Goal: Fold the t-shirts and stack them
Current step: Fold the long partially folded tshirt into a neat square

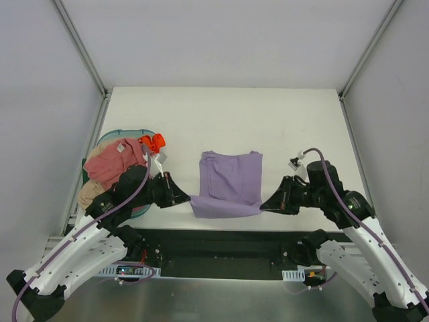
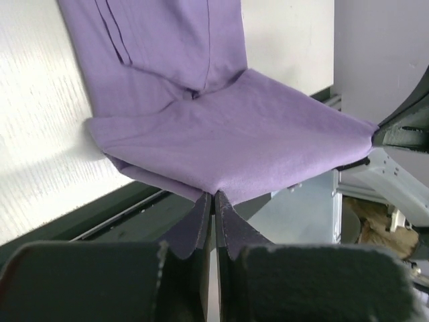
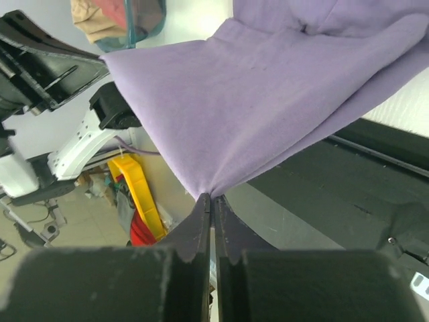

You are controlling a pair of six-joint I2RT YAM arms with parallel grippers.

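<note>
There are three soft cloth short-sleeved t-shirts: one lavender-purple t-shirt [image 1: 228, 184] at the centre of the frame, and one dusty pink-red t-shirt [image 1: 114, 161] and one tan-beige t-shirt [image 1: 89, 196] at the left. One teal oval plastic basket [image 1: 119, 133] and one small orange object [image 1: 156, 141] are also at the left.

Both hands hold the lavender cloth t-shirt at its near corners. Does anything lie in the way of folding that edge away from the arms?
Nothing visible does. The left hand and right hand pinch the lavender cloth t-shirt, whose top is bare. The teal oval plastic basket stands apart, to its left.
</note>
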